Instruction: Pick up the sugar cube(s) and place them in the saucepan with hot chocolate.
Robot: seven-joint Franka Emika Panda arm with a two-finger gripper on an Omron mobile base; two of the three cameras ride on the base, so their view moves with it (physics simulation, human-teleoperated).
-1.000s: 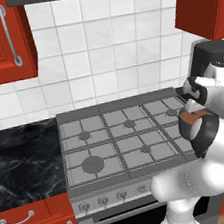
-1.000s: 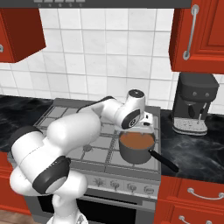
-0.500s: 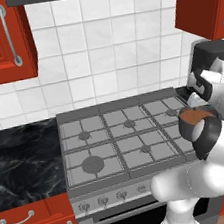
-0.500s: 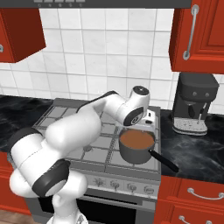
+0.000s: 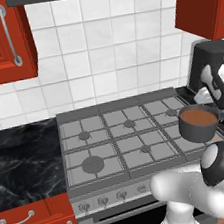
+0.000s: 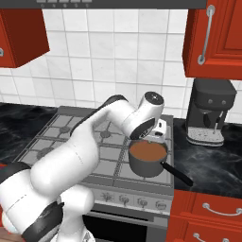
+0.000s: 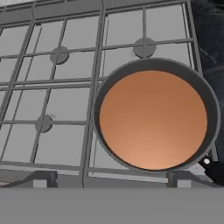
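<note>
The saucepan (image 7: 153, 119), round and dark grey, holds brown hot chocolate and stands on the front right burner of the stove (image 5: 123, 138). In the hand view it lies straight below the hand, its dark handle running off at the lower right. My gripper (image 7: 109, 179) hangs open above the pan with nothing between its fingertips (image 7: 43, 178), which stand wide apart. In the right base view the gripper (image 6: 157, 134) hovers just over the far rim of the saucepan (image 6: 147, 158). From the left base view the saucepan (image 5: 198, 122) sits beside the white arm. The sugar cubes are out of view.
A black coffee machine (image 6: 210, 111) stands on the dark marble counter (image 6: 212, 158) right of the stove. More dark counter (image 5: 20, 160) lies to the left. Red cabinets (image 5: 0, 36) hang above both sides, and knobs (image 6: 137, 202) line the stove's front.
The hand has drifted a little up and to the right over the saucepan. The saucepan has stayed where it was.
</note>
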